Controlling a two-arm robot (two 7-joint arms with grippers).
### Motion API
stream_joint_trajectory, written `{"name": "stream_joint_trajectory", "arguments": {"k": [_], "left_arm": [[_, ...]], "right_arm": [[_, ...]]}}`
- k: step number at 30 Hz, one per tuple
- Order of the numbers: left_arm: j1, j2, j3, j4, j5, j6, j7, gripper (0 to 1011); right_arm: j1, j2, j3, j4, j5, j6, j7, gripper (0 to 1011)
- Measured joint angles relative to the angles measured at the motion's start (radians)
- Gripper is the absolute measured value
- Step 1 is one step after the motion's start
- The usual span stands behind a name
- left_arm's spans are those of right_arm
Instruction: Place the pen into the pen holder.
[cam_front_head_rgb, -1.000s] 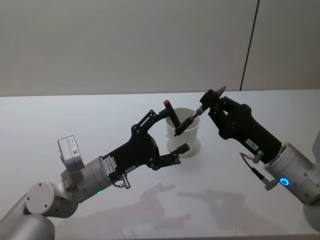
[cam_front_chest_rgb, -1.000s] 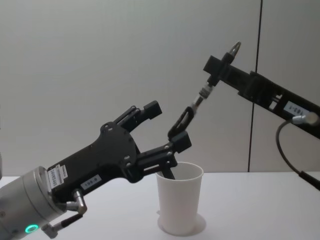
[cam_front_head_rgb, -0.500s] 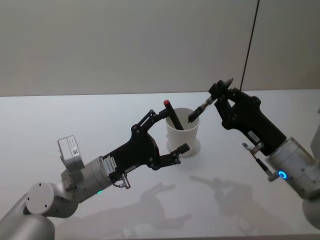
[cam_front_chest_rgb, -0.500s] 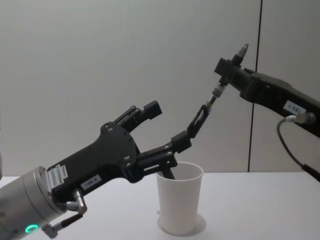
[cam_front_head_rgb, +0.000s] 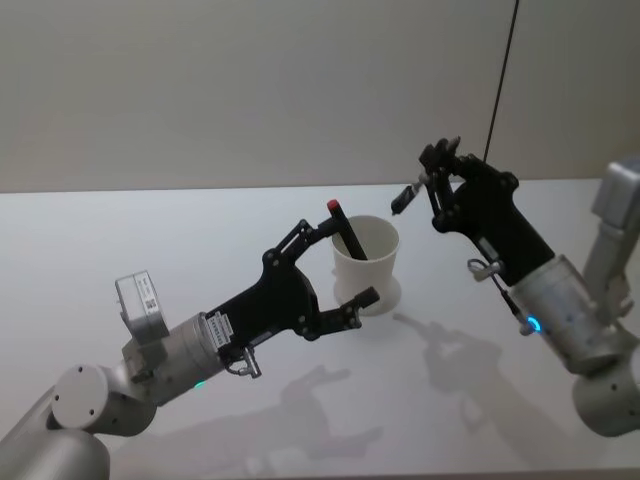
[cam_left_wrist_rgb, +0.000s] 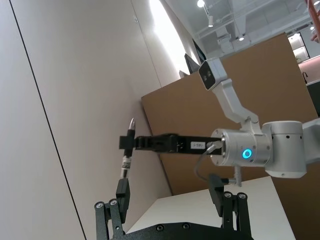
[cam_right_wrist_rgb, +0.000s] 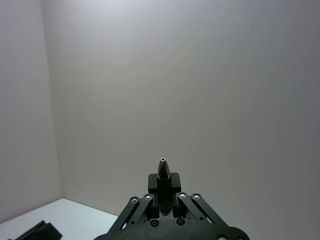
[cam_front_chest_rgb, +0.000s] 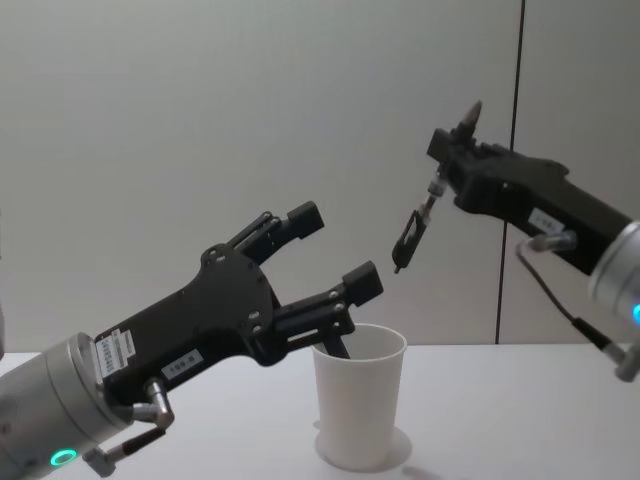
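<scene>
The pen holder, a white paper cup (cam_front_head_rgb: 366, 268) (cam_front_chest_rgb: 360, 405), stands mid-table. A dark pen with a red end (cam_front_head_rgb: 342, 227) leans inside it. My right gripper (cam_front_head_rgb: 438, 168) (cam_front_chest_rgb: 452, 152) (cam_left_wrist_rgb: 131, 142) (cam_right_wrist_rgb: 163, 189) is shut on another dark pen (cam_front_head_rgb: 404, 196) (cam_front_chest_rgb: 414, 232) (cam_left_wrist_rgb: 126, 161). That pen hangs tilted in the air, above and to the right of the cup's rim, its tip (cam_right_wrist_rgb: 163, 167) poking past the fingers. My left gripper (cam_front_head_rgb: 343, 264) (cam_front_chest_rgb: 334, 248) (cam_left_wrist_rgb: 169, 190) is open just above and left of the cup, holding nothing.
The white table (cam_front_head_rgb: 120, 240) runs to a plain grey wall with a dark vertical seam (cam_front_chest_rgb: 512, 180). Bare tabletop lies left and right of the cup.
My right gripper has drawn the pen back to the right and upward, away from the cup's mouth, and the pen now hangs steeper. The left arm has not moved.
</scene>
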Motion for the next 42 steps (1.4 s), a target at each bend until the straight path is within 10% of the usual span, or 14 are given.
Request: {"name": "stream_joint_trajectory", "arguments": {"k": [14, 30, 42], "left_arm": [[0.0, 0.0, 0.0, 0.0, 0.0, 0.0, 0.0, 1004], [0.0, 0.0, 0.0, 0.0, 0.0, 0.0, 0.0, 1004], [0.0, 0.0, 0.0, 0.0, 0.0, 0.0, 0.0, 1004]], "right_arm": [[0.08, -0.051, -0.026, 0.153, -0.146, -0.066, -0.093, 116], [0.163, -0.097, -0.043, 0.336, -0.197, -0.103, -0.107, 119], [0.21, -0.12, -0.049, 0.436, -0.196, -0.128, -0.093, 476]]}}
